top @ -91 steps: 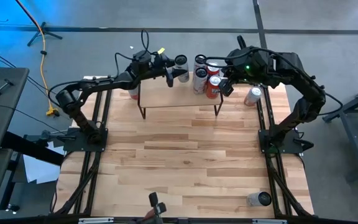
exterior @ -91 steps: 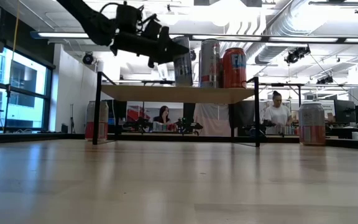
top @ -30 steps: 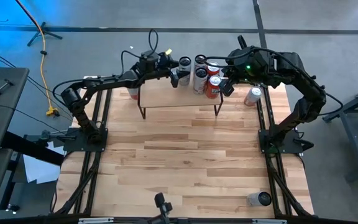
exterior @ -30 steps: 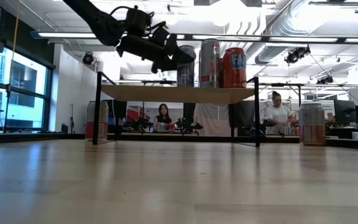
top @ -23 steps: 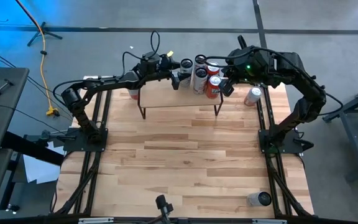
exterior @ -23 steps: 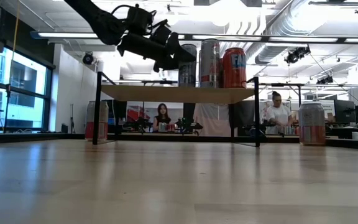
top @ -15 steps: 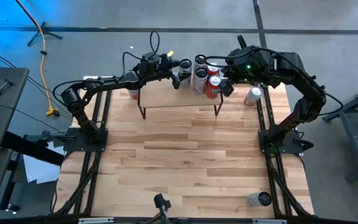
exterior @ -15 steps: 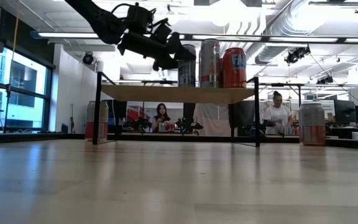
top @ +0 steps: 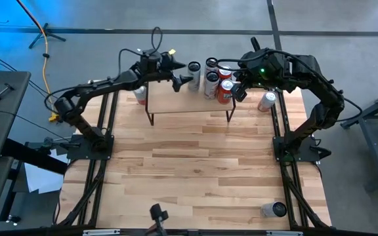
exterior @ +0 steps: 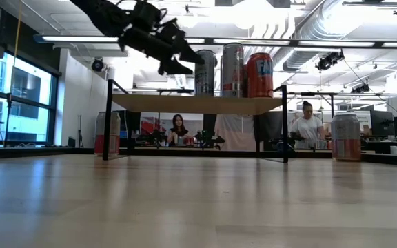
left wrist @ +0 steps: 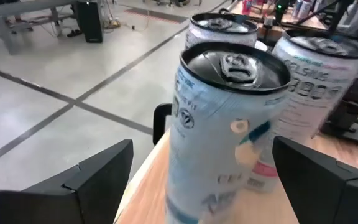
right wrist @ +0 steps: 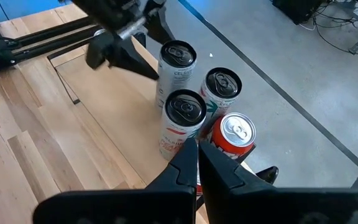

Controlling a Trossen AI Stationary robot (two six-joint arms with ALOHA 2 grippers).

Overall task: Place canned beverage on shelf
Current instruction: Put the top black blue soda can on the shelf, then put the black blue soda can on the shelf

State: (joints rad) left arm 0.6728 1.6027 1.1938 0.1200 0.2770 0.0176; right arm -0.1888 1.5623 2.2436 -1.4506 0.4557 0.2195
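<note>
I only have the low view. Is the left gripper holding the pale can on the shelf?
Observer: No. The left wrist view shows the left gripper open, its fingers either side of the pale can and clear of it.
Operator: I count three cans up there.
Observer: The right wrist view shows four clustered on the shelf.
Operator: And the right gripper?
Observer: The right gripper is shut, empty, above the shelf's right end.
</note>
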